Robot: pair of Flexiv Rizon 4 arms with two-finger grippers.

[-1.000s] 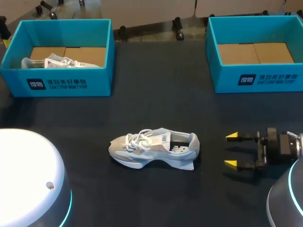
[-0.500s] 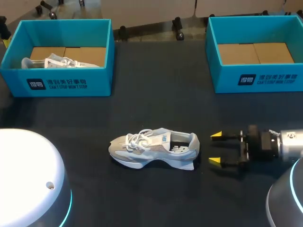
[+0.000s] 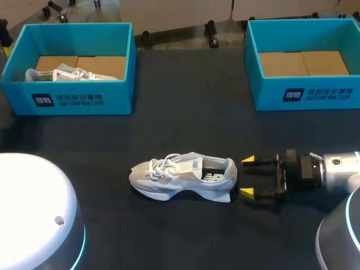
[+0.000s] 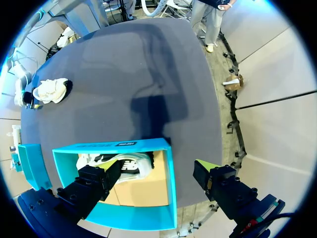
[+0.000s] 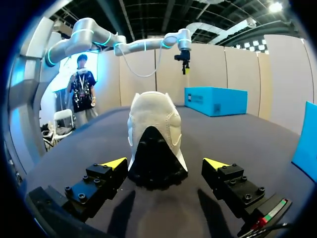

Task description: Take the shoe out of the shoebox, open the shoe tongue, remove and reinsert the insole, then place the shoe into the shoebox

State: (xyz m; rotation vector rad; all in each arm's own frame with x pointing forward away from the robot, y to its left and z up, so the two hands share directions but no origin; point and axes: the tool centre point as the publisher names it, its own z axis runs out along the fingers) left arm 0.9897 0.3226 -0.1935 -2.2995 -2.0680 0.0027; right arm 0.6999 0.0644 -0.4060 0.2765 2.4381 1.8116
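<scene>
Fingers [image 3: 248, 160] spread wide on right gripper [image 3: 247, 176], just behind heel of grey sneaker [image 3: 183, 175] on desk [image 3: 185, 112]; left gripper [image 4: 158, 168] likewise spread, above teal shoebox [image 4: 171, 184].

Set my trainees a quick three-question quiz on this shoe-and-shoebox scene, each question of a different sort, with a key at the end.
1. True or false: the right pincer is shut on the heel of the shoe on the table.
2. Where does the second shoe lie? A) in the left shoebox B) in the right shoebox C) on the table beside the first one.
3. Fill in: the toe of the shoe on the table points to the robot's ____.
Key: 1 false, its fingers stand apart just short of the heel. 2 A, the right shoebox holds no shoe. 3 left.
</scene>
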